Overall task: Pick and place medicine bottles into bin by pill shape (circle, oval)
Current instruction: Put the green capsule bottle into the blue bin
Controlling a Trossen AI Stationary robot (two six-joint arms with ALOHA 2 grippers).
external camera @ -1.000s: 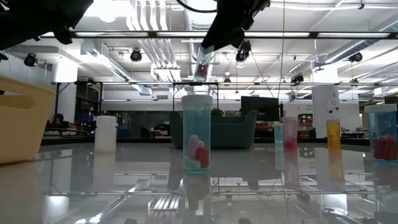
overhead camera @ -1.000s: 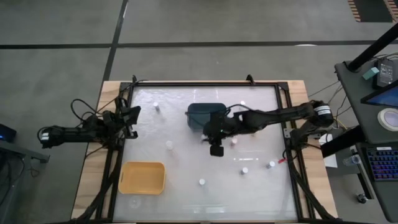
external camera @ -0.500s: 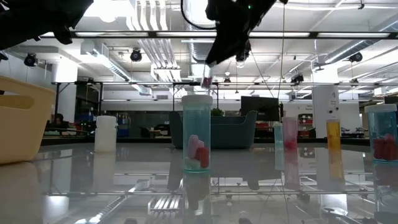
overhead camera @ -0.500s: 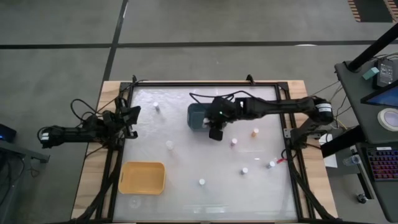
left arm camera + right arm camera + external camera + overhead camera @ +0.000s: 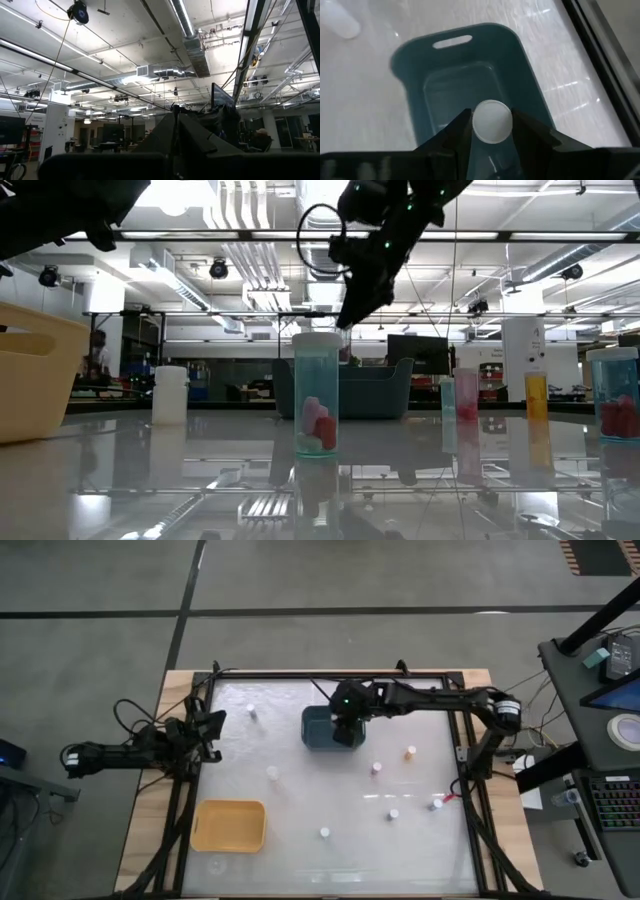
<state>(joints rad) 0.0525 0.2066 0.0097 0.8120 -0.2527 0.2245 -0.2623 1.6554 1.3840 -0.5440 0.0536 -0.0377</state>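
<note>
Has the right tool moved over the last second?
Yes. The right tool, holding a bottle, moved from open table to above the blue bin.

A white-capped bottle (image 5: 491,121) between dark fingers (image 5: 452,134), teal bin (image 5: 520,75), yellow bin (image 5: 230,825).

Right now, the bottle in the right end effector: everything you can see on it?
The bottle is small, with a round white ridged cap facing the wrist camera; its body is hidden below the cap. The right end effector has a dark finger pressed on either side. It hangs above the open dark teal bin, not yet released. From the high view the bottle itself is hidden by the arm over the bin.
</note>
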